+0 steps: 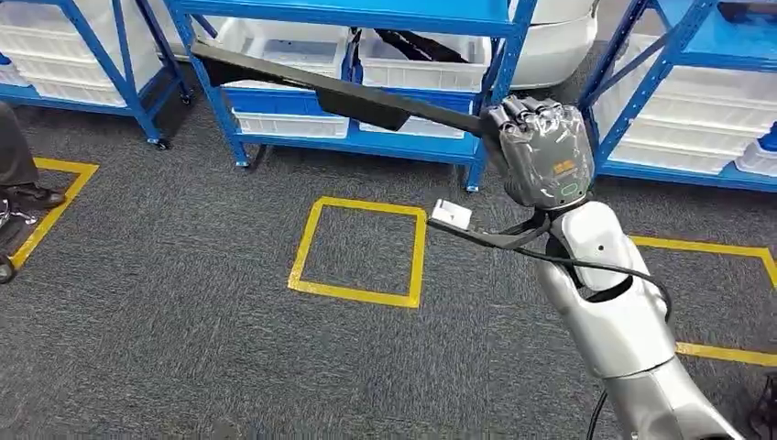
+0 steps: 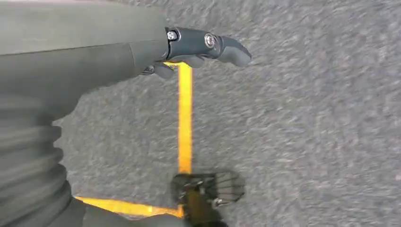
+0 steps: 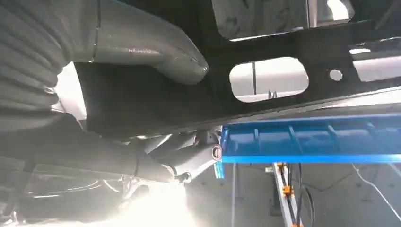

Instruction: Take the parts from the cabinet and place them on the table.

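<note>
My right hand (image 1: 541,151) grips a long black part (image 1: 330,87), fingers wrapped round one end of it. The part runs from my hand out toward the blue rack (image 1: 353,137) ahead, held in the air above the carpet (image 1: 183,302), its far end in front of the rack's white bins (image 1: 421,60). In the right wrist view my thumb (image 3: 156,52) lies across the part (image 3: 283,56), which has cut-out holes along its length, and my darker fingers (image 3: 189,153) curl under it; a blue shelf edge (image 3: 312,139) shows just past the part.

My left hand (image 2: 198,47) hangs over the carpet (image 2: 307,118) with nothing in it. I see a finger stretched out flat and another beneath it, above a yellow tape line (image 2: 185,118), but I cannot tell whether the whole hand is spread or curled.

On the carpet in front of the rack, yellow tape marks a square (image 1: 357,252). A small white camera (image 1: 451,214) sits on a black bracket by my right wrist. More blue racks with white bins stand at the left (image 1: 92,55) and right (image 1: 696,110). A person's dark shoe (image 1: 32,194) rests at the carpet's left edge, beside another yellow line.
</note>
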Controlling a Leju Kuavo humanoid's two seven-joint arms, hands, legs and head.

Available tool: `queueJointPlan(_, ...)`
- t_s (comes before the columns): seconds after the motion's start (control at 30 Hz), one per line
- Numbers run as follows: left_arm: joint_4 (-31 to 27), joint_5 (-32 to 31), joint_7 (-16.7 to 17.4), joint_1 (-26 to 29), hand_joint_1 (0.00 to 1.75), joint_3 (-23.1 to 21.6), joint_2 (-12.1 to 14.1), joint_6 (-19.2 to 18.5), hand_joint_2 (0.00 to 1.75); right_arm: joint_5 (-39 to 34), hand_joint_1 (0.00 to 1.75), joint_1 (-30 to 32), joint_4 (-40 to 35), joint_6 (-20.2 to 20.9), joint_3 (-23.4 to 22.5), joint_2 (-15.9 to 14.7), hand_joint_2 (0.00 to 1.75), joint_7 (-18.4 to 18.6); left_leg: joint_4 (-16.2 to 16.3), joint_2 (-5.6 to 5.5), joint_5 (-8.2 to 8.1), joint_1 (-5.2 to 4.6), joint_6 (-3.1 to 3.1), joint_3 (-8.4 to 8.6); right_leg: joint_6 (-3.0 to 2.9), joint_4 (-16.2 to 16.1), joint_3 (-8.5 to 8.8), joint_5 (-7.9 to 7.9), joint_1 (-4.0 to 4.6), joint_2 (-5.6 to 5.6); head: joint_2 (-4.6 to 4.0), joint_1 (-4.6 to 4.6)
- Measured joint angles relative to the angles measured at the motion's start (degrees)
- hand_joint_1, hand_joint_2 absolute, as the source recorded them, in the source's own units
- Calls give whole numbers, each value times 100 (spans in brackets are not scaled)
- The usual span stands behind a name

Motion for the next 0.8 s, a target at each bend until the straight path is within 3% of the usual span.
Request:
queueJointPlan(0.03,0,-4,2,0,0,0,-7,0,175,-15,175,-1,11,0,0,-7,175,-4,2,2,90,41,-54,-111,116,-279,265,200,-43,-1,0,-6)
queueJointPlan(0.07,0,-4,7,-1,0,0,-7,0,175,-35,175,-4,17,0,0,-6,175,-9,5,2,178,77,-111,-205,164,-699,618,256,-79,-2,0,2)
queueJointPlan(0.1,-9,-7,9,-3,0,0,-2,0,175,-72,175,-9,17,-2,-4,-11,175,-15,7,7,260,88,-167,-239,119,-1296,1043,0,-92,-2,0,-7)
queueJointPlan(0.13,-9,-9,9,-1,0,0,-24,0,175,-109,175,-7,17,-4,-4,-15,175,-37,-23,1,337,97,-232,-257,60,-1907,1451,-234,39,3,0,-8)
queueJointPlan(0.17,-9,-9,13,2,0,0,-26,0,175,-147,175,-16,22,-2,-18,-33,175,-50,-135,13,412,113,-283,-194,-18,-1909,1334,-225,80,5,0,-53)
queueJointPlan(0.2,-9,-9,15,1,0,0,-39,0,175,-204,175,-46,28,0,-15,-39,175,-85,-223,18,526,128,-338,-171,-84,-1943,1286,-172,99,15,0,26)
queueJointPlan(0.23,-9,-11,15,6,0,0,-57,0,175,-280,175,-45,33,4,-15,-44,175,-107,-349,13,652,128,-402,-142,-156,-1946,1249,-97,118,15,0,9)
queueJointPlan(0.27,2,-11,13,26,0,0,-61,0,175,-330,175,-46,35,7,-11,-39,175,-125,-434,5,720,135,-444,-148,-219,-1986,1198,36,61,6,0,-4)
queueJointPlan(0.3,4,-11,13,28,0,2,-50,0,175,-376,175,-46,37,11,-4,-33,175,-131,-263,-1,366,149,-419,-265,-273,-1987,1131,135,-88,-11,0,-46)
queueJointPlan(0.37,4,-11,15,40,0,4,-44,0,175,-415,175,-44,37,22,2,-31,175,-136,511,-46,-564,126,-405,-452,-369,-1986,998,314,-54,-15,0,-66)
queueJointPlan(0.4,4,-11,13,39,0,4,-31,0,175,-422,175,-39,37,24,9,-31,175,-140,1088,-81,-886,123,-417,-563,-376,-1981,886,417,-31,-15,0,-61)
queueJointPlan(0.43,4,-11,13,38,0,4,-26,0,175,-433,175,-27,37,28,11,-33,175,-151,1555,-98,-983,123,-428,-616,-369,-1975,774,501,-13,-14,0,-61)
queueJointPlan(0.47,4,-11,13,39,0,4,-26,0,175,-450,175,0,37,35,15,-33,175,-155,1813,-99,-889,124,-429,-579,-358,-1968,675,574,-7,-13,0,-61)
queueJointPlan(0.5,4,-11,13,38,0,4,-26,0,175,-457,175,31,37,35,17,-33,175,-168,1825,-97,-690,127,-438,-428,-333,-1962,578,645,-6,-13,0,-63)
queueJointPlan(0.53,4,-11,13,35,0,4,-22,0,175,-459,175,48,39,35,17,-35,175,-170,1631,-97,-515,137,-453,-177,-296,-1949,496,703,-17,-14,0,-63)
queueJointPlan(0.57,2,-11,13,28,0,4,-17,0,175,-459,175,49,39,35,17,-39,175,-170,1226,-96,-457,152,-471,212,-248,-1912,412,751,-36,-12,0,-61)
queueJointPlan(0.6,0,-11,11,14,0,4,-20,0,175,-461,175,40,37,35,13,-46,175,-170,648,-102,-698,181,-511,658,-194,-1837,353,784,-34,-8,0,-72)
queueJointPlan(0.63,0,-11,-7,7,0,4,-35,-2,175,-463,175,35,28,33,-2,-63,175,-170,204,-144,-934,112,-505,940,-160,-1782,274,807,27,0,0,-79)
queueJointPlan(0.67,-2,-11,-20,-6,0,4,-33,-2,175,-465,175,31,28,33,-4,-65,175,-179,167,-151,-1008,99,-387,914,-127,-1771,238,821,35,-6,0,-50)
queueJointPlan(0.73,-2,-44,-31,1,0,4,-28,15,175,-494,175,19,28,35,-11,-74,175,-181,165,-152,-955,4,-235,829,4,-1841,207,933,65,-12,0,-24)
queueJointPlan(0.77,-2,-63,-39,13,0,4,-28,11,175,-514,175,46,28,37,-11,-83,175,-184,110,-128,-860,-31,-109,789,71,-1862,173,1006,34,-16,0,-44)
queueJointPlan(0.8,-2,-66,-50,11,0,4,-31,-4,175,-489,175,56,26,33,-15,-107,175,-184,94,-108,-777,-26,-22,748,50,-1747,68,900,-10,-14,0,-37)
